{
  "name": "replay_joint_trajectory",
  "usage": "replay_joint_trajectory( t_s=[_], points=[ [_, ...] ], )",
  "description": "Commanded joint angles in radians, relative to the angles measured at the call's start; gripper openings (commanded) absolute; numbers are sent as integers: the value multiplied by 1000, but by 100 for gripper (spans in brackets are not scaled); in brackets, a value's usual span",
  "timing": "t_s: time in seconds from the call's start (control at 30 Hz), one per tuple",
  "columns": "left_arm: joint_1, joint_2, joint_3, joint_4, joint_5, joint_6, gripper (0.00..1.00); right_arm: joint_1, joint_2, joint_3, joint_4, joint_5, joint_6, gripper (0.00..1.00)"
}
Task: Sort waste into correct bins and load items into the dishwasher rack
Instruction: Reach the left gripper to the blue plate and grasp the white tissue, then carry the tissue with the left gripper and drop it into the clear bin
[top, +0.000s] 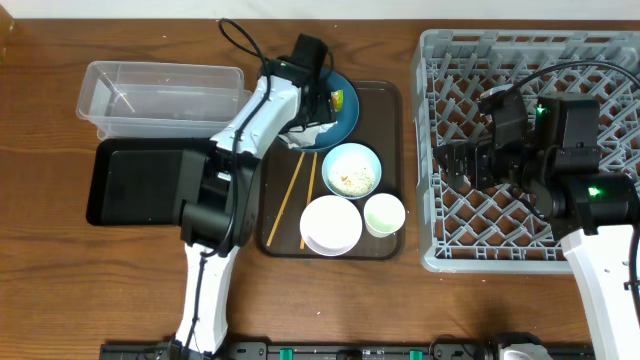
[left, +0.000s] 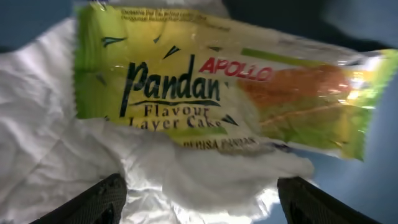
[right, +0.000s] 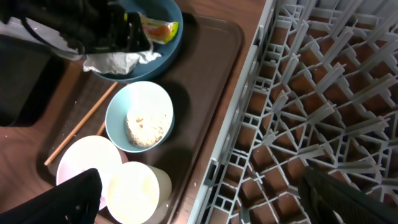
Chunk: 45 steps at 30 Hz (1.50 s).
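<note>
Nothing was sorted yet.
The left gripper (left: 202, 199) was closing on the crumpled white napkin, the right gripper (right: 208, 202) held wide over the unloaded grey pegged plastic rack (top: 430, 120) at the table (top: 60, 300) right edge.

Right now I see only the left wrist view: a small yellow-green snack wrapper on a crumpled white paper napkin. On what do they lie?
Observer: On the dark blue round plate, at the far end of the dark brown flat tray.
Operator: Where is the clear bin?
Observer: The clear plastic rectangular tub stands to the plate's left.
Operator: And the right arm?
Observer: The right gripper hovers open above the grey plastic rack.
</note>
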Motion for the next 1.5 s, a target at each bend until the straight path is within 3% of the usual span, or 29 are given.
replay_joint_trajectory(
  t_s=[0.0,0.13,0.3,0.43,1.0,1.3,1.47],
  points=[
    [2,37,15,4,-19,-11,75,14,2,25,-2,-12,5,99],
    [-2,42,11,14,-19,-10,56,14,2,25,-1,-12,6,99],
    [-3,42,10,19,-19,-10,24,14,2,25,-2,-12,5,99],
    [-3,31,16,20,16,-9,7,14,2,25,-4,-12,5,99],
    [72,-359,20,-118,22,74,6,14,2,25,4,-12,5,99],
    [214,-404,19,-137,13,80,6,14,2,25,27,-12,6,99],
    [318,-396,14,-104,-67,79,6,14,2,25,34,-12,12,99]
  ],
)
